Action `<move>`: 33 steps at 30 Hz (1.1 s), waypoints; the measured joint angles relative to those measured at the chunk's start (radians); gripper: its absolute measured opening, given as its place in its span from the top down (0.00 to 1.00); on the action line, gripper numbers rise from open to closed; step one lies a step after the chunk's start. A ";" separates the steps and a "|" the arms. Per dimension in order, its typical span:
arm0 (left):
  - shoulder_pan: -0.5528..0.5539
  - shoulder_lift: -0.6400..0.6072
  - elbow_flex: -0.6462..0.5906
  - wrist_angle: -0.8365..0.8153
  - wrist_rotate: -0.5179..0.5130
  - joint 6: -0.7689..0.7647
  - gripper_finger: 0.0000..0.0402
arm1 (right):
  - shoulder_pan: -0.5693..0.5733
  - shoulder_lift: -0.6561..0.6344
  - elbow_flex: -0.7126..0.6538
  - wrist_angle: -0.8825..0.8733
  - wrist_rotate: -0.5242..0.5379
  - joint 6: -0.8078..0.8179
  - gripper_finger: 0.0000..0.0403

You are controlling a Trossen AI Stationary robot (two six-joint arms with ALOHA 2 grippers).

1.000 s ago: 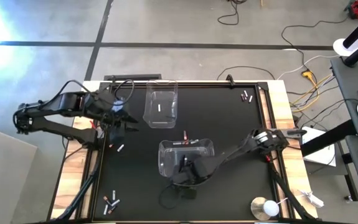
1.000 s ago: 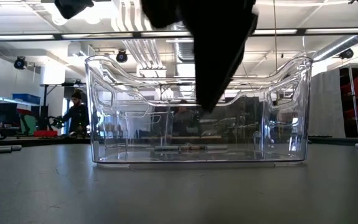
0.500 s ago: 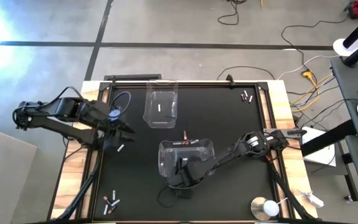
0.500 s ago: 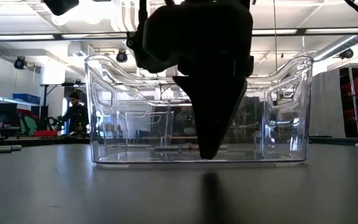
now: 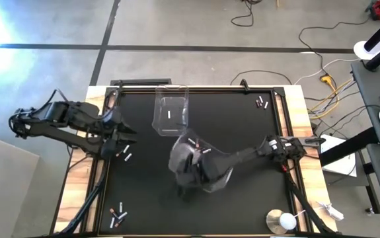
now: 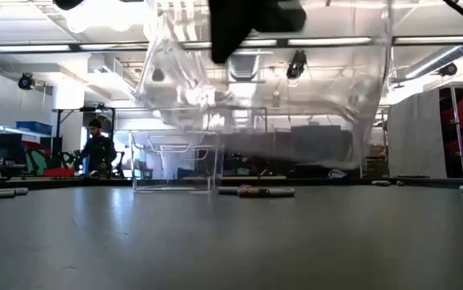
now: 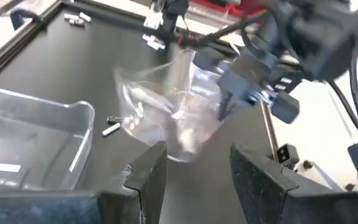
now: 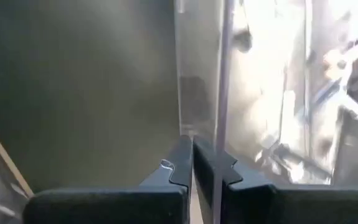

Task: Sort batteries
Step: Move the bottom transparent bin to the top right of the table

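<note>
My right gripper is shut on the near clear bin, which hangs tilted above the table and also shows in the low view. No batteries lie inside it. My left gripper is open and empty at the table's left side, pointing at the lifted bin. A second clear bin stands on its base at the far middle with a white label on it. Loose batteries lie on the table by my left gripper, at the near left and at the far right. My right gripper has the near bin's clear wall between its two fingers, one finger on each face of it. The bin is lifted clear of the table and tilted. Which wall of the bin it is, the arm and the bin hide in the high view.
A round white-topped disc lies at the near right corner. Several batteries lie on the table behind the lifted bin. The table has wooden side rails. A person stands in the room beyond the table.
My right gripper has come down to the near bin's wall, taken hold, and gone up with it. The bin has left the table, tilted over and shifted a little toward the far edge. My left gripper has drawn back toward the table's left and near edges.
</note>
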 joint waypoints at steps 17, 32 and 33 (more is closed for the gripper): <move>0.000 -0.049 -0.005 -0.031 -0.056 -0.075 0.61 | -0.591 -0.194 -0.038 -0.137 0.149 0.055 0.98; 0.000 -0.155 -0.032 -0.204 -0.154 -0.213 0.61 | -0.822 -0.086 -0.247 0.082 -0.081 0.041 0.98; 0.000 -0.166 -0.040 -0.205 -0.154 -0.215 0.61 | -0.823 -0.080 -0.267 0.087 -0.090 0.044 0.98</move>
